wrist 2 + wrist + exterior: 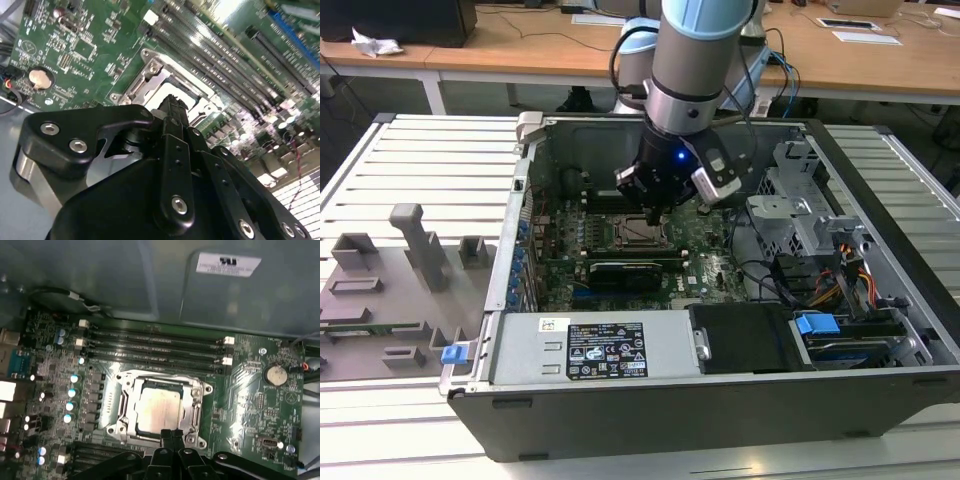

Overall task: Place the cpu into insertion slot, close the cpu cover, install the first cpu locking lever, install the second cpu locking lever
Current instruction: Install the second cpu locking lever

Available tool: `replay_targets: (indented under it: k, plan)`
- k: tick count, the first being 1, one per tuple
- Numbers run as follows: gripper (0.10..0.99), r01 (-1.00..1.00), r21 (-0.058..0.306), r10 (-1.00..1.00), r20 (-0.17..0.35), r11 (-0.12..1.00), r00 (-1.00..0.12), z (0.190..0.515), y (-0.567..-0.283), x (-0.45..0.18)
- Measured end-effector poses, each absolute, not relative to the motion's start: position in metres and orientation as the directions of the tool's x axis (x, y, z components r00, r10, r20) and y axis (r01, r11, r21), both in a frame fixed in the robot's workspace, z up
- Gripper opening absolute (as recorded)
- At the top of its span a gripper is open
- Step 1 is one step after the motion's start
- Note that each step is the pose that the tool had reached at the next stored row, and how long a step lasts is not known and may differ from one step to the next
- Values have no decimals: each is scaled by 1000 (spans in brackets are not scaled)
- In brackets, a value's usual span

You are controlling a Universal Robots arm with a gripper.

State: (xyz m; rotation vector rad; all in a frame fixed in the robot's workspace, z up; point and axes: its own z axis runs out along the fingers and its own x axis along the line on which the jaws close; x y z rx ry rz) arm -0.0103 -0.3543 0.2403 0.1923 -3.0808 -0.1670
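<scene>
The cpu (159, 407) lies flat in the insertion slot (624, 233) on the green motherboard (250, 405), its silver-grey top showing. The cpu cover (126, 401), a silver metal frame, lies down around it. My gripper (172, 434) hovers close above the edge of the socket with its black fingers pressed together and nothing seen between them. In the second wrist view the gripper (173, 101) points at the cover (150, 80). In the exterior view the gripper (654, 213) hangs just over the socket inside the open computer case (650, 410).
Long memory slots (155, 342) run beside the socket, and a coin battery (274, 374) sits on the board. A black card (625, 272), power supply (590, 345), drive cage (800, 215) and loose cables (820, 280) crowd the case. A grey fixture tray (400, 270) lies outside it.
</scene>
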Motion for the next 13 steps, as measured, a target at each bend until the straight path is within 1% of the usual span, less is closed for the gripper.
replay_targets:
  k: [2,10,13]
  plan:
    - [106,-125,115,-131,43,985,-990,240,-361,-10]
    - [106,-142,118,-147,43,983,-988,238,-371,-11]
    - [106,-142,118,-147,43,983,-988,238,-373,-20]
